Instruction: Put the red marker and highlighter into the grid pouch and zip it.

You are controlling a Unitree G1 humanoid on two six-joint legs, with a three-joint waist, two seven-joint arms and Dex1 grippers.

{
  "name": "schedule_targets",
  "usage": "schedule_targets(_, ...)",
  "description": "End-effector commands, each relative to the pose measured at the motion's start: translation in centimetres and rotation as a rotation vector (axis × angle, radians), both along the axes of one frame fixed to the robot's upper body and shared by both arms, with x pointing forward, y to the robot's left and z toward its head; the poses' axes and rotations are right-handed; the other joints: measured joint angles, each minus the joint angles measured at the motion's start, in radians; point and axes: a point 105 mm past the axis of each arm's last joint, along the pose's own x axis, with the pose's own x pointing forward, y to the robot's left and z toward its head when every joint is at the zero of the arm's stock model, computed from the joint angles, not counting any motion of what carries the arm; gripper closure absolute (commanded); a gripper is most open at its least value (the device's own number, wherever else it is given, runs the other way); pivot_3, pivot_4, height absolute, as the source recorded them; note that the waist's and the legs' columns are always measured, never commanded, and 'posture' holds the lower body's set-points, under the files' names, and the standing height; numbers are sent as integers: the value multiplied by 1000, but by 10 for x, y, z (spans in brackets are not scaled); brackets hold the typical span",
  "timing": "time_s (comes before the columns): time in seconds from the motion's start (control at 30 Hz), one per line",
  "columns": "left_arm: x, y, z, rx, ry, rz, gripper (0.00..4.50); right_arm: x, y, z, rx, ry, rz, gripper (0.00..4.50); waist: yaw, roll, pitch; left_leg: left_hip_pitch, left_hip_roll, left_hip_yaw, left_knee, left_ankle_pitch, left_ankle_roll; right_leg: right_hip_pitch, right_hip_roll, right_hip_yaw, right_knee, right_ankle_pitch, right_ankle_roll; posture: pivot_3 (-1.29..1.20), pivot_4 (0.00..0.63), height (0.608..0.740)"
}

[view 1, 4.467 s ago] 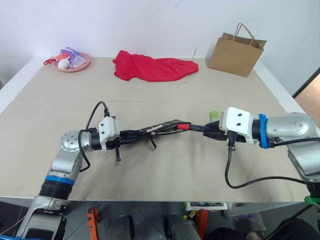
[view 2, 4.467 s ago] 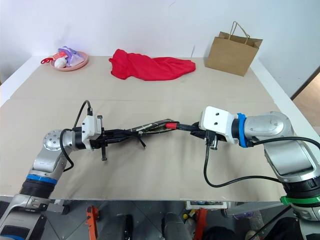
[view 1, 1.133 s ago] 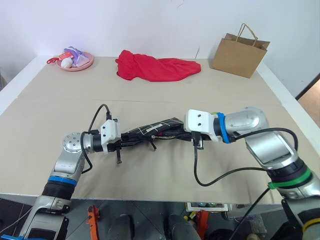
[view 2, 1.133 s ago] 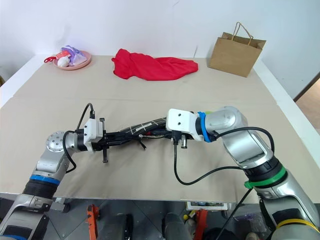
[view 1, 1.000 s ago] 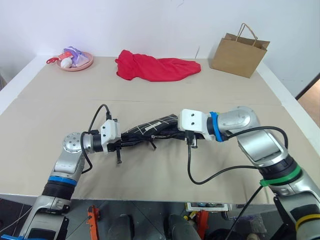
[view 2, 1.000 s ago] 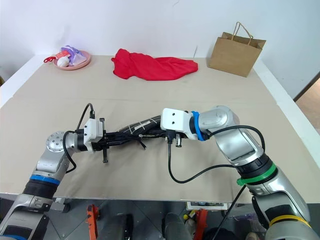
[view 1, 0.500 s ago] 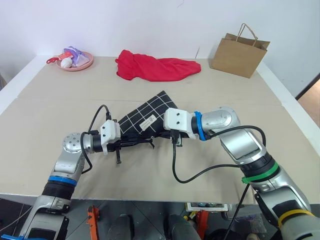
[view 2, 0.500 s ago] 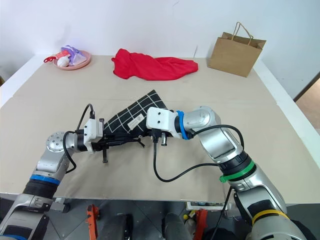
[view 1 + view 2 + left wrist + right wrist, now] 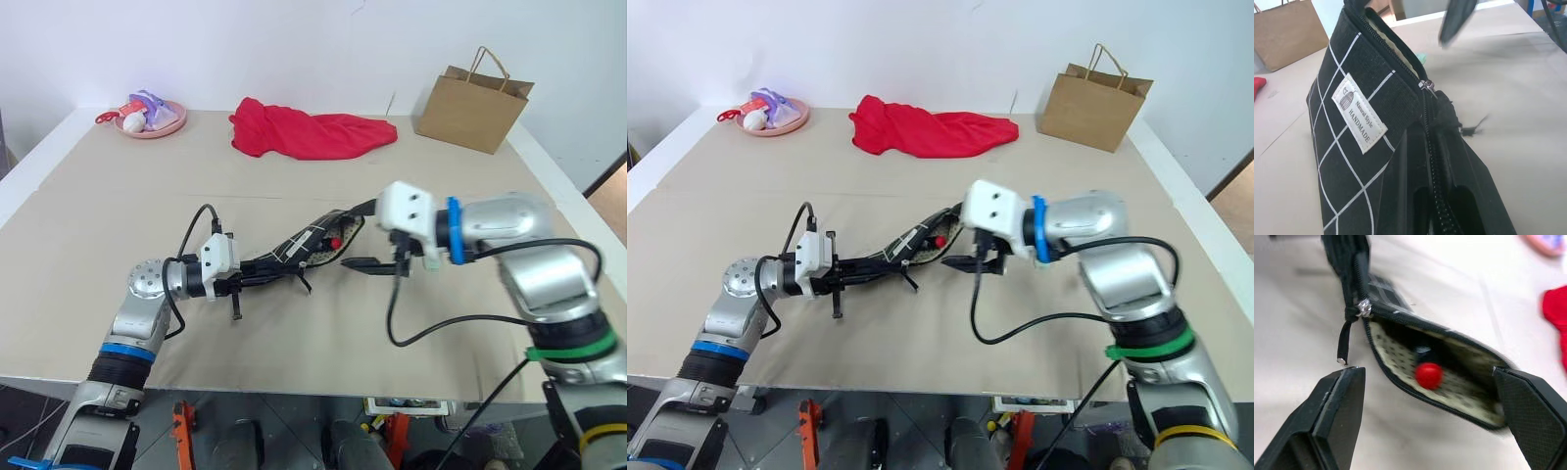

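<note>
Now clamped shut on the closed end of the grid pouch [image 9: 309,245]: left gripper [image 9: 257,276], pointing level toward the middle of the table [image 9: 118,196], fingers pinching the pouch along its zipper line. Held up off the table, on edge, mouth end gaping toward the right side. Inside the open mouth, the red marker [image 9: 1428,375], its round red end showing against the pale dotted lining. Zipper slider and black pull cord [image 9: 1344,343] at the point where the opening begins, cord hanging loose. Just beside the pouch mouth, right gripper [image 9: 370,237], spread wide, grasping nothing and touching nothing, one finger on each side of the mouth in the right wrist view. Of the highlighter, perhaps a small pale-green patch behind the pouch edge in the left wrist view; cannot tell for sure.
</note>
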Motion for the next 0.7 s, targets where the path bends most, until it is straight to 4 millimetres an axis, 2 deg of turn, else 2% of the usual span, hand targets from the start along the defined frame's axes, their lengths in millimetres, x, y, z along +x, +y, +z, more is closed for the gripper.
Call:
schedule_targets(0.03, -3, -1, 8, -5, -23, -15, 4500, -20, -27, 28, 165, 13, -39, 37, 0, 0, 0, 0, 0, 0, 0, 0, 0, 0, 0, 0, 0, 0, 0, 0, 150, 740)
schedule_targets(0.13, -5, 2, 7, 0, 0, -16, 4500, -13, -66, 5, 228, 110, -236, 37, 0, -1, -1, 0, 0, -1, 0, 0, 0, 1, 0, 0, 0, 0, 0, 0, 150, 740)
schedule_targets(0.2, -6, 3, 9, -9, 22, -17, 4500, 1, -92, -15, 250, 145, -420, 37, 0, -1, -1, 1, 0, 0, 0, 0, 0, 2, 0, 0, 0, 0, 0, 0, 150, 740)
schedule_targets(0.3, -6, 5, 14, -17, 36, -15, 4500, 21, -116, -44, 298, 191, -667, 37, -10, -1, -1, 2, 0, 2, 1, 1, 1, 1, 0, 2, 0, 1, 3, 0, 150, 740)
schedule_targets(0.5, -3, 7, 19, -9, 40, -16, 4500, 48, -121, -86, 346, 258, -918, 37, -24, -1, -1, 3, 1, 1, -1, 4, 0, 1, 2, 1, 0, 2, 4, 0, 150, 740)
schedule_targets(0.7, -1, 8, 24, -22, 51, -19, 4500, 69, -124, -104, 397, 310, -1045, 37, -23, -1, -1, 2, 1, 1, -1, 4, 0, 1, 2, 2, 0, 2, 4, 0, 150, 740)
